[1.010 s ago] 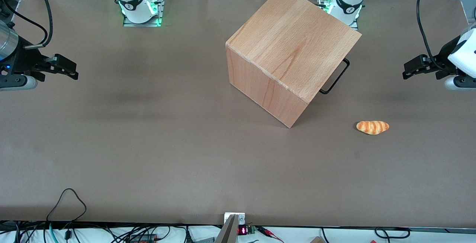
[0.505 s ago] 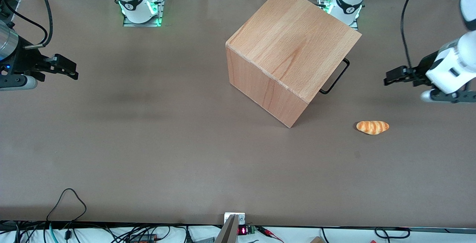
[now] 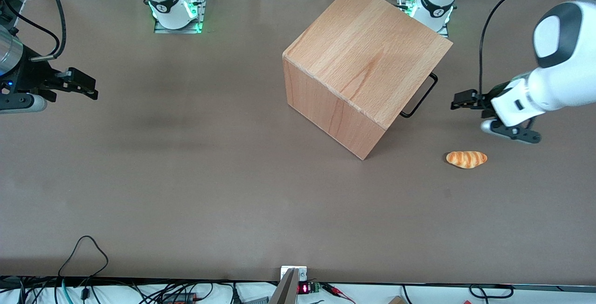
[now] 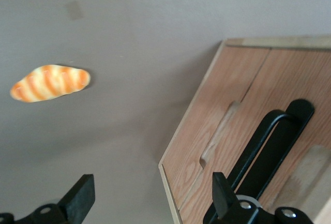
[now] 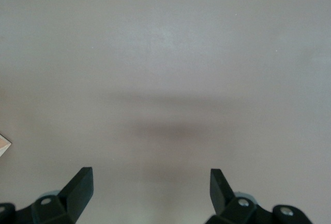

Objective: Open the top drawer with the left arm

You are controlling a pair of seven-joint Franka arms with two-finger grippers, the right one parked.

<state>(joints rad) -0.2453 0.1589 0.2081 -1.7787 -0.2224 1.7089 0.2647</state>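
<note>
I held my gripper (image 3: 458, 105) out in the air, pointing at the side of the big wooden cabinet (image 3: 363, 62) that had the handle on it. I think I held it that way so my fingers could go around the thin black handle (image 3: 421, 97) and pull. My fingers (image 4: 83, 198) were wide apart and held nothing. I kept them apart because the bar had to fit between them first.

The top drawer (image 4: 258, 146) was shut, flat in the front of the cabinet. Its handle stuck out toward my end of the table. My gripper was near the handle but not touching it. There was bare table (image 3: 186, 178) between us. From my wrist camera, the handle (image 4: 269, 146) sat close to one of my fingers, not in the middle of the gap.

A little toy bread roll (image 3: 466, 159) lay on the table, nearer the front camera than my gripper. I was not touching it.
</note>
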